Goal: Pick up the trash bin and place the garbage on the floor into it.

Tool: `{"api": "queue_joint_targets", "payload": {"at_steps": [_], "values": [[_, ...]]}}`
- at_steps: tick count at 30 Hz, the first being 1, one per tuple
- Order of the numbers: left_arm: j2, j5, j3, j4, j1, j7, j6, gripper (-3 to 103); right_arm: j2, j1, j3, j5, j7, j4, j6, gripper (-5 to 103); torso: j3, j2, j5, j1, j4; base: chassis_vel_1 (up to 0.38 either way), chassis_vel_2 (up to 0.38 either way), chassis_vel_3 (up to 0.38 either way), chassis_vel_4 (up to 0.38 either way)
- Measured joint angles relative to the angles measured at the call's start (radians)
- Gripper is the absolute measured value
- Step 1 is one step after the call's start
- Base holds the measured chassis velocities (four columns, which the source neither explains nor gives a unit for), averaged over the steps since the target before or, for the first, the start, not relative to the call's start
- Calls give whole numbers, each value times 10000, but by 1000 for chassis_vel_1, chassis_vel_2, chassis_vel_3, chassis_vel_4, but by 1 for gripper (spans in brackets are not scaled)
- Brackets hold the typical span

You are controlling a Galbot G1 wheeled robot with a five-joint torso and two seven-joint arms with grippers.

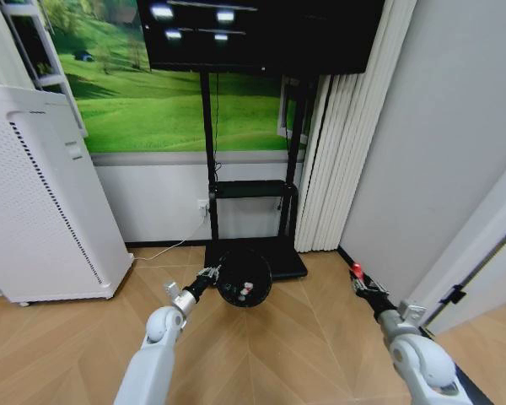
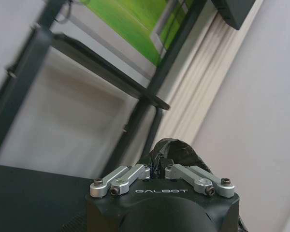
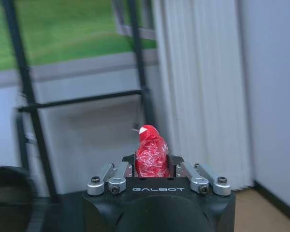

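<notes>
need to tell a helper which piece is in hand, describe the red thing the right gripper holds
Start at the pleated white curtain right of the black TV stand, then drop to the right gripper held over the tan wood floor. Its jaws pinch a small crinkly red wrapper with a white tip, apart from the round black bin held by the left gripper.

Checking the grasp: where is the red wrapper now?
Head view: the red wrapper is pinched in the right claw, on the robot's right, raised above the floor, apart from the bin.

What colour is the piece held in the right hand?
Red, with a small white tip; the wrapper shows best in the right wrist view, gripped by the right hand.
</notes>
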Motion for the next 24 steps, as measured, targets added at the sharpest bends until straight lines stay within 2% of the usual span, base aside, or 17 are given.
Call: {"api": "queue_joint_targets", "payload": {"at_steps": [2,6,10,15,18,19,22,24], "values": [[-172,-108,291,462,-284,138,27,7,108,177,-568,174,-354,712,-384,35,0,0,-4,0,0,0,0,0,0],[-341,-107,446,873,-512,176,7,7,40,387,-1223,105,-643,1007,-564,35,0,-1,-1,0,1,0,0,0,0],[-523,-117,609,1041,-644,205,-3,7,-440,473,-2275,-225,-831,1313,-562,35,0,0,-2,0,0,0,0,0,0],[-532,-60,658,1015,-651,211,-8,7,-700,697,-3553,-684,-820,1288,-564,35,0,0,-3,0,0,0,0,0,0],[-526,-46,653,955,-625,212,-10,7,-633,869,-4189,-1009,-652,1067,-565,35,0,0,-1,0,0,0,0,0,0],[-525,-24,649,923,-598,212,-10,7,-491,1012,-4810,-1561,-431,783,-499,35,0,0,-1,-1,1,0,0,0,0],[-525,2,641,915,-581,213,-11,7,-400,1093,-5196,-1933,-378,581,-430,32,0,0,-1,0,2,0,0,0,0],[-523,33,610,829,-510,230,-13,7,-143,1428,-5984,-2659,-174,-24,-383,46,0,0,-3,-1,-2,0,0,0,0]]}}
